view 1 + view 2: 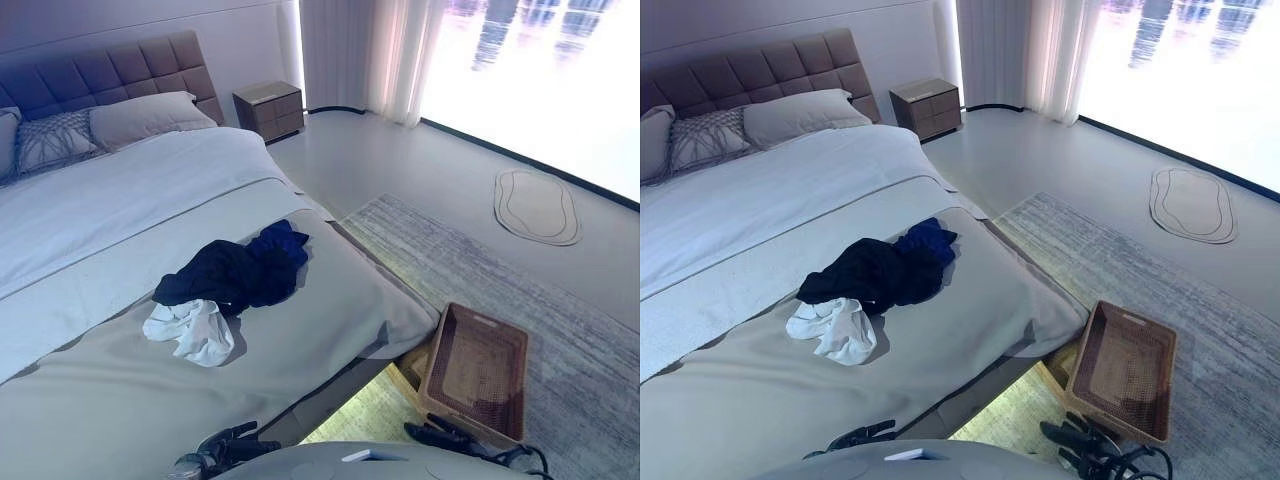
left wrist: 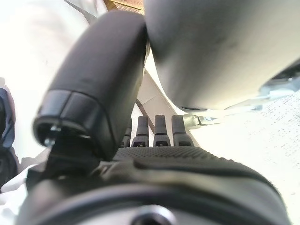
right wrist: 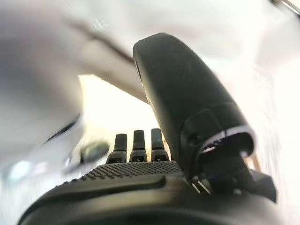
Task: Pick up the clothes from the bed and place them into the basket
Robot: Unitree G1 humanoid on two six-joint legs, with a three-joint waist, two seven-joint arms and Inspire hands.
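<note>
Three garments, dark clothes [image 1: 238, 272] and white cloth [image 1: 193, 330], on bed [image 1: 120, 400]; basket [image 1: 478, 370] at 4 o'clock; left hand [image 1: 228, 445], right hand [image 1: 445, 436] fingers straight, empty.

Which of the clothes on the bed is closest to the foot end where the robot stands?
The white garment. It lies at the near edge of the pile, while the black garment and the blue garment lie beyond it, toward the pillows.

Soft crumpled cloth clothes [image 1: 235, 275] on a smooth matt bedspread [image 1: 330, 300]; woven wicker basket [image 1: 478, 372].
</note>
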